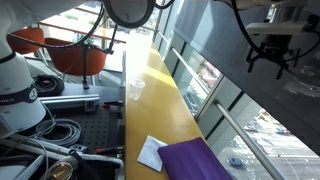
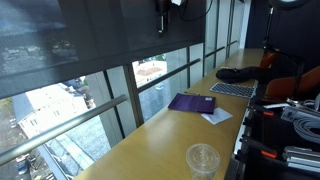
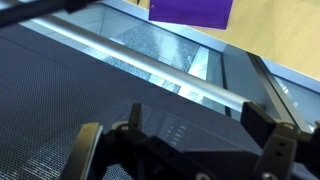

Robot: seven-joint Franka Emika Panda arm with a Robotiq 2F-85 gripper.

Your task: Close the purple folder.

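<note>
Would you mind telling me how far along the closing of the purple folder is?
Done: hard to tell; the purple folder lies flat, purple side up, a white sheet showing beside it. In hand: nothing; the claw hangs open, well above it. Left: descend and, if a cover is open, fold it over.

Daylight through window strip below dark mesh blind; room interior daylit, colours plainly visible. Glare washes desk in an exterior view, far end overexposed. Wrist view: gripper dark, soft, out of focus; purple folder evenly lit. All frames low-resolution, grainy.
</note>
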